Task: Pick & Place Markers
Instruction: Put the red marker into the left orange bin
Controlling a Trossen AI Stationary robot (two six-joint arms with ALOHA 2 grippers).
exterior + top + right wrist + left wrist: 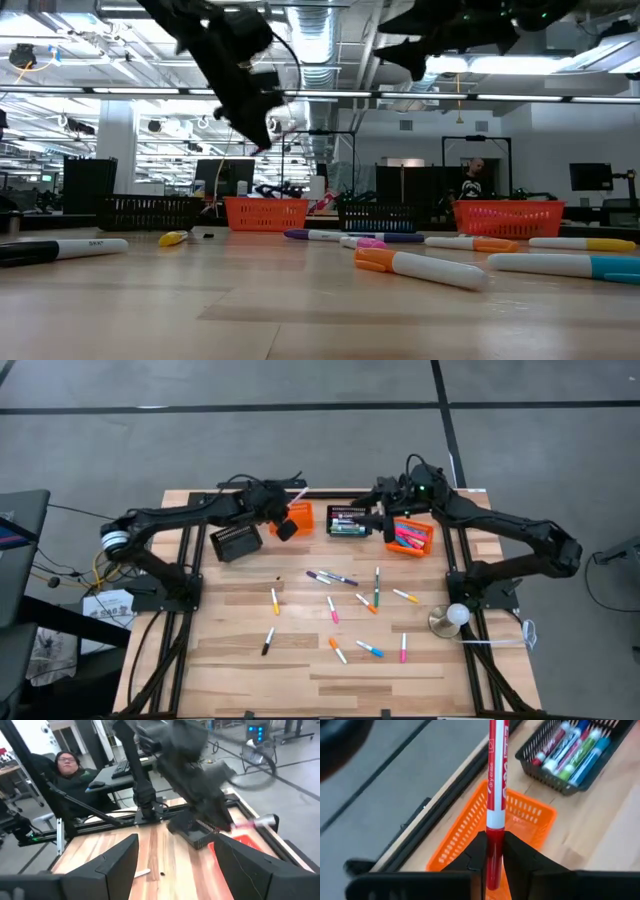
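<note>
— Left wrist view: left gripper (495, 860) clenched on a red marker (496, 795), right above the orange basket (530, 815)!

— Black basket (349, 522) holds several markers. Right gripper (175, 857) released, over that black basket; the far orange basket (412, 538) is also stocked.

left tool (287, 520) clamped tight, arm reaching toward 12 o'clock; right tool (385, 520) spread wide, arm extended at 1 o'clock.
</note>
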